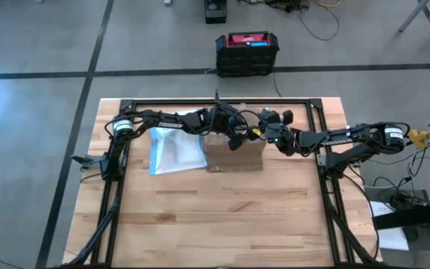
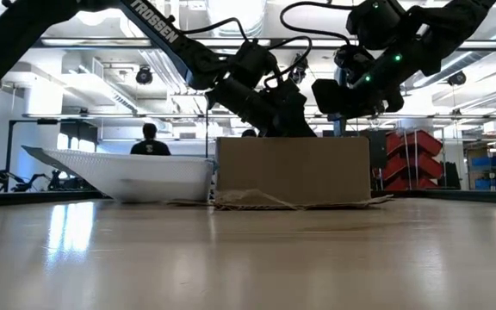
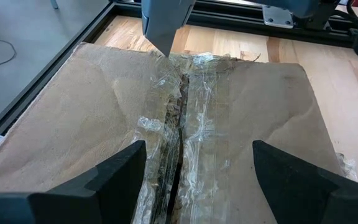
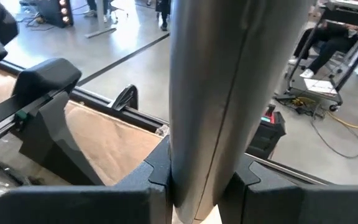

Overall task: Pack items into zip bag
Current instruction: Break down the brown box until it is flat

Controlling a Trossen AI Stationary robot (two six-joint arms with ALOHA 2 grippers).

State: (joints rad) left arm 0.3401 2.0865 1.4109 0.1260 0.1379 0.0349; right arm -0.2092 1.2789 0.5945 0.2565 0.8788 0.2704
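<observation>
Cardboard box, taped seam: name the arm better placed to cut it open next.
Right, probably. The right pincer is shut on the grey stick-like tool, whose tip rests at the taped seam of the cardboard box. The left pincer hovers open over the seam, holding nothing.

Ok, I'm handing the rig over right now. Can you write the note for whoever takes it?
Left hand: open, over the taped seam of the box.
Right hand: shut on the grey tool, whose tip is at the seam's far end.
Bag: puffed open on the table, beside the box on the left arm's side.
Done: tape looks torn along the seam; flaps not lifted.
Left: open the box, find the items (none visible), pack them into the bag.
</observation>
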